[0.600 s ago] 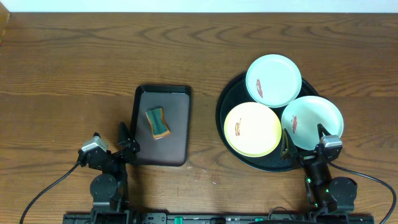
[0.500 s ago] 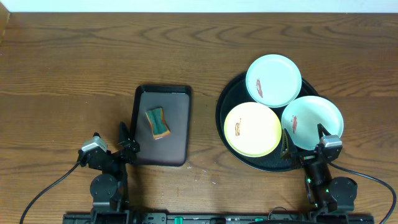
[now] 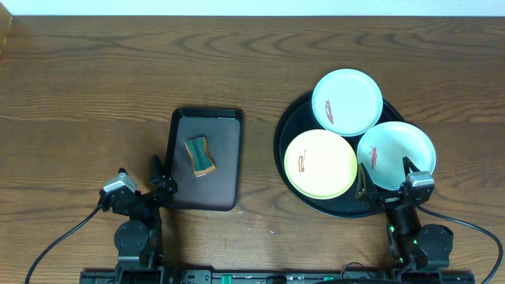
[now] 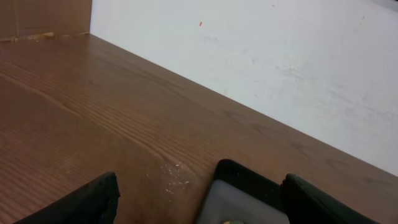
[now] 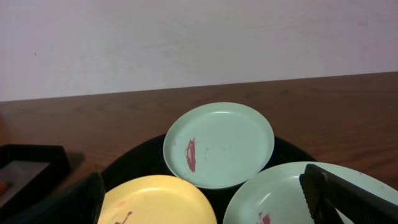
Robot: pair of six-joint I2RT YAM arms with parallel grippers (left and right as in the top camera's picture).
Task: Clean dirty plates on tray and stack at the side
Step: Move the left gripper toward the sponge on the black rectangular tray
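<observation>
Nothing has changed over the last half second: both arms sit folded at the near edge of the table [image 3: 79, 79], exactly where they were, and no plate or tool has shifted, so the job has not begun. Nearest, the left gripper [image 3: 162, 175] is held raised with its fingers spread wide and empty, pointing at the near left corner of the small dark rectangular tray [image 3: 225, 177]. The right gripper [image 3: 385, 175] is likewise splayed and holds nothing, poised at the near rim of the round black tray [image 3: 280, 142]. A little farther out, a green and tan sponge [image 3: 200, 155] lies untouched on the rectangular tray, well apart from the plates. On the round tray, the yellow plate [image 3: 319, 163] sits at the near left and the near mint plate [image 3: 396, 154] at the near right, just beside each other; whether their rims overlap is hard to tell. Farthest lies the far mint plate [image 3: 347, 102], its edge passing over the tray's far rim. All three carry a small red-brown smear, so every plate is unwiped and none is stacked at the side. My reading is that the stillness marks a start pose. The likely first move is for the left arm to fetch the sponge while the right arm deals with the plate closest to it.
</observation>
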